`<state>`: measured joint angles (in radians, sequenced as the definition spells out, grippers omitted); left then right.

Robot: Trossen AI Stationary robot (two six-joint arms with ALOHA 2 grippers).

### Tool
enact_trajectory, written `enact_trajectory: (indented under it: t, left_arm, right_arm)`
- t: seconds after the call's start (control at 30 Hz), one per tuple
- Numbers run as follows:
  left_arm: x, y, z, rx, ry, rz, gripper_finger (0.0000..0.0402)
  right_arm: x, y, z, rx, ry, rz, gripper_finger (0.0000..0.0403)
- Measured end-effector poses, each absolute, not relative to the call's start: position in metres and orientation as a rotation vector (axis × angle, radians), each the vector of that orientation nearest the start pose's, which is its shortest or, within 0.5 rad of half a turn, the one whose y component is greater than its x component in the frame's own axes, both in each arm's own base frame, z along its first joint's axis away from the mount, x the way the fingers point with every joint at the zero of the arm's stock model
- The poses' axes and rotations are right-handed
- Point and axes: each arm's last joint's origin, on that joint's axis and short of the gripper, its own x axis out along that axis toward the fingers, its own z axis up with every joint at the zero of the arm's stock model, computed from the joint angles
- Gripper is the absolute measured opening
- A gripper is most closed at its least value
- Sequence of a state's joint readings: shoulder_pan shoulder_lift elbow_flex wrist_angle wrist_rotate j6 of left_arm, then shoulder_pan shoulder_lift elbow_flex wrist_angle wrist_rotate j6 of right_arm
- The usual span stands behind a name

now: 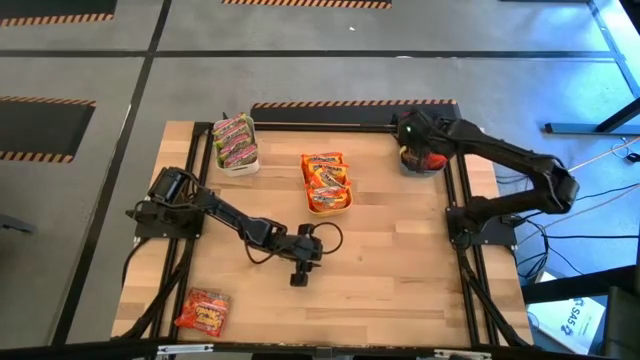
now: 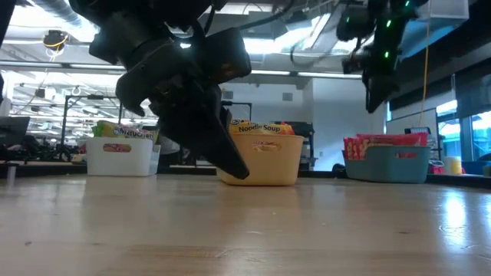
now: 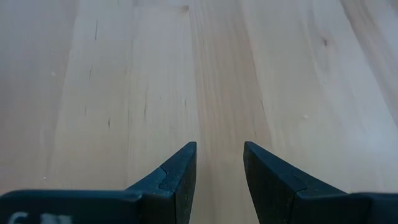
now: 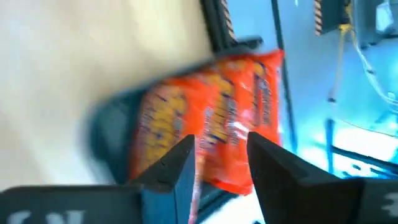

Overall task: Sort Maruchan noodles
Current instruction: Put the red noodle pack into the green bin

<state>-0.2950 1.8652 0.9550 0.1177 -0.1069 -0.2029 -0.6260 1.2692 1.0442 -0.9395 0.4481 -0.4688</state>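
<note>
Right gripper (image 1: 428, 160) hangs over the blue bin (image 2: 387, 164) of red noodle packets (image 4: 211, 130) at the table's far right corner — fingers parted, nothing pinched. Left gripper (image 3: 219, 180) parted, empty, low over mid-table. One red packet (image 1: 204, 309) lies near the front-left corner.

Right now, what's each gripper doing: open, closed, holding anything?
Left gripper: open, empty, low over bare table.
Right gripper: open, holding nothing, above the red packets in the blue bin.

Bright overhead room light; right wrist view motion-blurred.
</note>
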Motion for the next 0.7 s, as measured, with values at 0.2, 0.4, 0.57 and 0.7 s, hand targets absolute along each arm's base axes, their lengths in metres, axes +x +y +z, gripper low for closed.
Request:
enact_trajectory:
  t: [0.2, 0.4, 0.57, 0.7]
  left_arm:
    - [0.347, -0.109, 0.132, 0.01, 0.761, -0.078, 0.0128]
    - [0.346, -0.11, 0.132, 0.019, 0.758, -0.069, 0.0128]
    - [0.341, -0.113, 0.14, 0.024, 0.767, -0.043, 0.0128]
    - [0.33, -0.119, 0.157, 0.026, 0.773, -0.027, 0.0127]
  right_arm:
    - [0.192, -0.091, 0.282, -0.082, 1.172, -0.45, 0.0105]
    - [0.215, -0.026, 0.255, -0.05, 0.964, -0.178, 0.0066]
    - [0.223, 0.023, 0.226, -0.07, 0.82, -0.016, 0.0039]
    - [0.224, 0.054, 0.211, -0.076, 0.659, 0.089, 0.0026]
